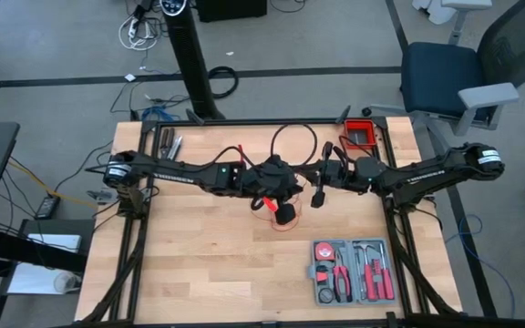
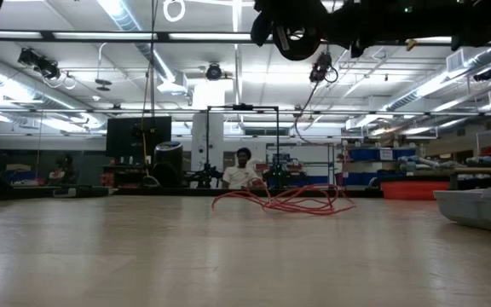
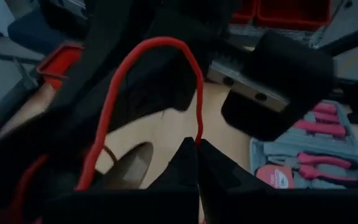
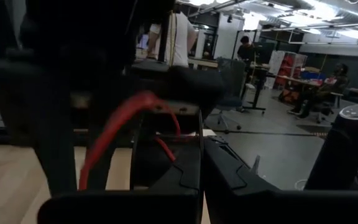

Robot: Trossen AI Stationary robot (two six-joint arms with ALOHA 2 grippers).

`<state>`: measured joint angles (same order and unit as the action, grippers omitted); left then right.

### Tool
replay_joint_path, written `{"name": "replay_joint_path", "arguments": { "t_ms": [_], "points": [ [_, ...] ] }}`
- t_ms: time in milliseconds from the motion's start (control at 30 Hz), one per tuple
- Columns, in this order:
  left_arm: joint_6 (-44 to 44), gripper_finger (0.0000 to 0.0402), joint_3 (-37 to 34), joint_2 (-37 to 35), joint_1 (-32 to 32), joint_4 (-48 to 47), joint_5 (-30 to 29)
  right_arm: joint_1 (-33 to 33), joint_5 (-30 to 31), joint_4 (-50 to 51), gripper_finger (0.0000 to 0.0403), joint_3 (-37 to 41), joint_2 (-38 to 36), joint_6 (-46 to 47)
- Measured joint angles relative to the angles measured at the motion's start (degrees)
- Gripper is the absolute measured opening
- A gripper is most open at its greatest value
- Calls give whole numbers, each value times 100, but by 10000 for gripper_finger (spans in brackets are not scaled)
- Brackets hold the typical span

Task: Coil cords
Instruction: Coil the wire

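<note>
Surface: a pale wooden table in a black frame is seen from above.
Room: a grey floor, a blue chair at the far right corner and loose cables behind the table are noted; in the low view a workshop with ceiling lights and one seated person is seen.
Arms: two are counted, meeting above mid-table.
Left gripper: fingers are pressed together, with a loop of the red cord pinched between them.
Right gripper: fingers are seen closed; red cord passes just ahead, a hold cannot be told.
Cord: one is counted, partly lying as a loose tangle on mid-table under the grippers.
Tool case: one, grey, open, lies at the near right.
Red bin: one, at the far right edge.
</note>
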<state>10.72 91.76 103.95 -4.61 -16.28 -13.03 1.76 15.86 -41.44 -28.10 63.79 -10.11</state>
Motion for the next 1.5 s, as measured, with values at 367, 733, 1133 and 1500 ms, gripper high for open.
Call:
{"name": "replay_joint_path", "arguments": {
  "t_ms": [367, 733, 1133, 1500],
  "points": [
    [-102, 32, -4, 117, -6, 18, -177, -7, 9, 140, 3, 4, 7, -6],
    [-606, 54, -4, 115, -2, 68, -213, -46, -28, 221, 3, 4, 7, -2],
    [901, 54, -4, 115, -39, 980, -208, 73, -74, 340, 3, 2, 59, 265],
    [911, 54, -17, 115, -41, 1370, -189, 151, -48, 340, 3, 0, 55, 376]
  ]
}}
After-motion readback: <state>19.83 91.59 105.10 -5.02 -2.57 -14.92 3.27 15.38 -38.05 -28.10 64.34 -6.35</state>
